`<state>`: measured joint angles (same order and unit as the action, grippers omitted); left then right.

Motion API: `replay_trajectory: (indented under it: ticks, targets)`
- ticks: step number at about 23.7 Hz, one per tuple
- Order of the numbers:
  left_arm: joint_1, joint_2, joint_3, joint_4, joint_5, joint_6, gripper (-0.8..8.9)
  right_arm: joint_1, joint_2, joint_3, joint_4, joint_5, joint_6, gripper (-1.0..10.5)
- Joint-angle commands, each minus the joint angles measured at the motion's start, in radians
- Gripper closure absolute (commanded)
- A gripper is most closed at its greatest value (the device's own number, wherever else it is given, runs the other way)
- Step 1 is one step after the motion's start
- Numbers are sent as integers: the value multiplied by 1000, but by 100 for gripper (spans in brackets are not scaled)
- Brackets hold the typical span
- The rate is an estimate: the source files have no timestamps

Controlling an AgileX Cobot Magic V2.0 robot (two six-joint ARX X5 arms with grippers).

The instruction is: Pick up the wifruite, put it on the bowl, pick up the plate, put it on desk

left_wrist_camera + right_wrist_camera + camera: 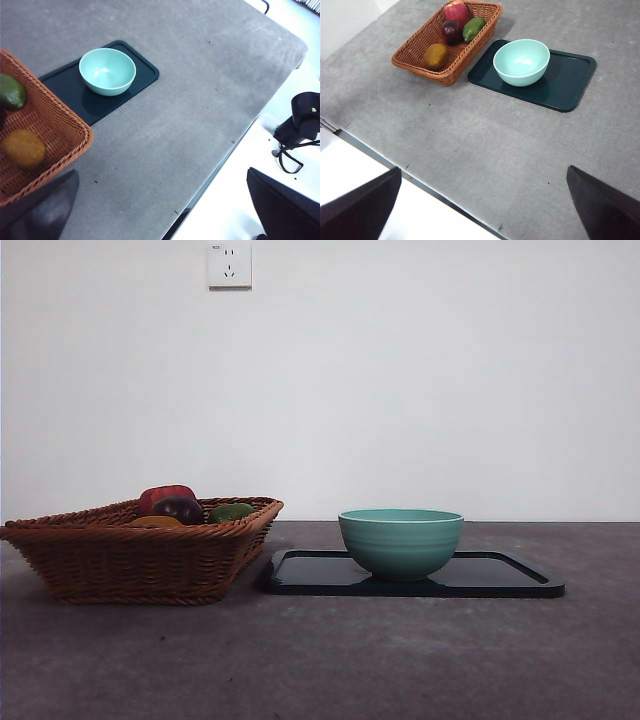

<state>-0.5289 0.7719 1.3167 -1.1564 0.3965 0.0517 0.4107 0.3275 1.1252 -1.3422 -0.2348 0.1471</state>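
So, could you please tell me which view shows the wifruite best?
The right wrist view: the wifruite lies fully visible in the basket. The left wrist view shows it near the frame edge; in the front view only its top clears the rim.

The bowl (pixel 400 542) stands on a tray (pixel 500 580) beside the fruit basket (pixel 130 558).

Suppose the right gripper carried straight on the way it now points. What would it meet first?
Probably the bare desk. The right gripper is open and held high, with only grey tabletop between its jaws; the dark tray, bowl and basket lie further on. Depth is uncertain.
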Motion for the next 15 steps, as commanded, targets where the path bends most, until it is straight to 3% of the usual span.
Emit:
replay_trajectory:
  ticks: [1,15]
  targets:
    - [-8,-26,8,9,6,27,220,4,2,13,-74,-2,10,399]
    - [-8,-74,8,26,6,26,219,4,59,13,-71,-2,74,400]
